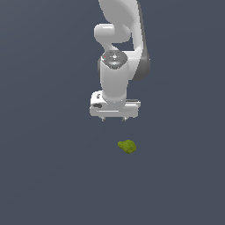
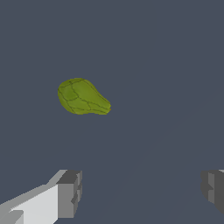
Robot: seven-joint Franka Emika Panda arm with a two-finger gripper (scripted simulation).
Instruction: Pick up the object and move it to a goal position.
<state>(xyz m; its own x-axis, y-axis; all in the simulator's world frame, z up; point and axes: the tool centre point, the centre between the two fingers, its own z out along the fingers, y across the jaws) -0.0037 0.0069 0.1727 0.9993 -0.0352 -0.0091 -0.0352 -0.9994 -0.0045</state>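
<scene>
White Panda arm [image 1: 121, 52] reaching down from exterior view's top, gripper [image 1: 114, 119] pointing at dark grey floor [image 1: 44, 176]. Jaws standing wide apart, gripping nothing; grey fingertips [image 2: 70, 192] showing far apart in wrist view. Olive-green lumpy object [image 1: 127, 146] lying on floor, near gripper, clear of fingers, slightly toward exterior view's right. In wrist view, object [image 2: 82, 97] sitting outside gap between fingers, untouched.

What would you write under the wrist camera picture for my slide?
Open gripper hovering apart from the lumpy green object on plain grey ground.
</scene>
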